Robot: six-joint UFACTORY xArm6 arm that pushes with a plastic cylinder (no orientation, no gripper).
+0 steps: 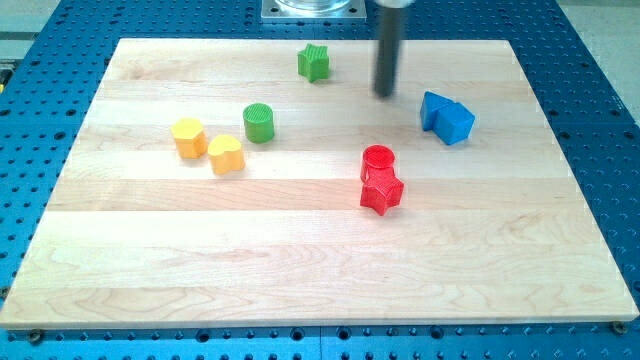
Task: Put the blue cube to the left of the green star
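1. Tip (pixel 386 93) down on wooden board (pixel 300 260), upper middle, just right of centre. No jaws or fingers on this rig, only a bare rod; holding nothing, touching no block.
2. Blue cube (pixel 455 123) at view's right, upper half, pressed against a second blue block (pixel 432 108) on its upper-left side; shape of that one hard to make out. Pair reads as one lump.
3. Green star (pixel 314 62) near view's top, left of tip. Target spot = bare board to the star's left.
4. Key relation: cube lies to view's right of tip and slightly lower, near but apart. Star lies on opposite side, to tip's left and a bit higher. So tip sits between cube and star, i.e. on the wrong side for a leftward shove.
5. Judgement: next move prob. needs tip round to cube's right side, then a long push left and slightly up, passing below star to end at its left. Not yet started.
6. Risks (judged): second blue block on leading side likely gets carried along; path close to star could knock it.
7. Others, well clear of line: green cylinder (pixel 259 122), yellow blocks (pixel 188 136) & (pixel 226 154) at left, touching; red cylinder (pixel 378 160) and red star (pixel 381 191) at centre, touching.
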